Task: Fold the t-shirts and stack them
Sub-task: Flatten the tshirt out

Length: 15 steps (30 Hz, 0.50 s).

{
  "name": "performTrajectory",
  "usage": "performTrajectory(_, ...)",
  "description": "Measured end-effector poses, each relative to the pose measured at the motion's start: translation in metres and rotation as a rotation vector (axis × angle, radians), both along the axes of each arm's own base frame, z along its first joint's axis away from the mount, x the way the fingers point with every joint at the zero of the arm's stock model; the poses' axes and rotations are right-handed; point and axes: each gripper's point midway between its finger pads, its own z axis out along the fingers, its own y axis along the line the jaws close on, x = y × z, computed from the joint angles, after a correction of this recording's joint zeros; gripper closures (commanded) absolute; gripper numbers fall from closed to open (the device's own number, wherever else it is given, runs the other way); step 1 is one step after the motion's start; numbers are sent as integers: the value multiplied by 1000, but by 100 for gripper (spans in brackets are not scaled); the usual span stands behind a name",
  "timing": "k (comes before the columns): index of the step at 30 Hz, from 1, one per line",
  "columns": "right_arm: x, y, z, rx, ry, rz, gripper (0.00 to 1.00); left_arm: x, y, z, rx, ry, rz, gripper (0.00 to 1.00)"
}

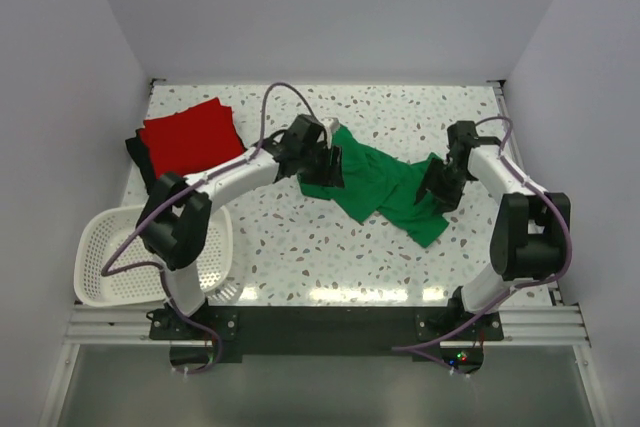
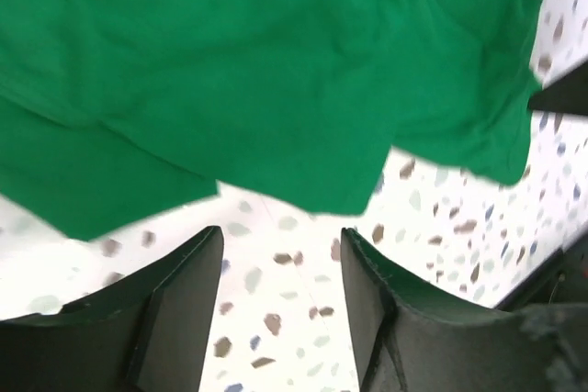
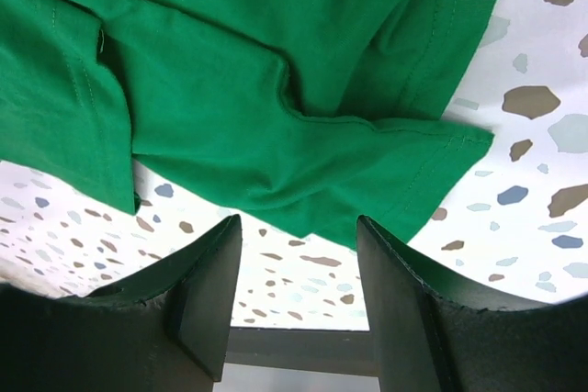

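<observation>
well, the speckled desk (image 1: 300,247) takes up most of the top view, with both arms reaching in from its near edge

the bright green t-shirt (image 1: 385,182) lies rumpled and unfolded on the middle of the desk, a little towards the back, stretched as an uneven band from the far left down to the near right, with creases and overlapping flaps

the white slotted basket (image 1: 95,247) sits at the near left corner, partly hidden by the left arm's elbow

the red t-shirt (image 1: 190,137) lies folded into a neat square at the far left of the desk, well apart from the green one

the black t-shirt (image 1: 137,152) is under the red one, only a dark edge of it showing along the left side

the left pincer (image 1: 330,167) is at the green shirt's left end; in its wrist view the left pincer (image 2: 280,238) is released, its fingers spread with bare desk between them and the shirt's edge just beyond the tips

the right pincer (image 1: 437,190) is at the shirt's right end; in its own view the right pincer (image 3: 299,227) is likewise released, grasping nothing, with a hemmed green flap lying just past its tips
</observation>
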Motion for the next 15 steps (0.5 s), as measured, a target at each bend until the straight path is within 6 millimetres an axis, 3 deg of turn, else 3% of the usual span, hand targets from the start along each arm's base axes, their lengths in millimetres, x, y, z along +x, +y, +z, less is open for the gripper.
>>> performTrajectory(4, 0, -1, 0, 1, 1, -10, 43, -43, -17, -24, 17, 81, -85, 48)
performTrajectory(8, -4, -1, 1, 1, -4, -14, 43, -59, -29, -35, 24, 113, -110, 51)
performTrajectory(15, -13, -3, 6, 3, -24, -19, 43, -91, -66, -63, 87, 148, -210, 53)
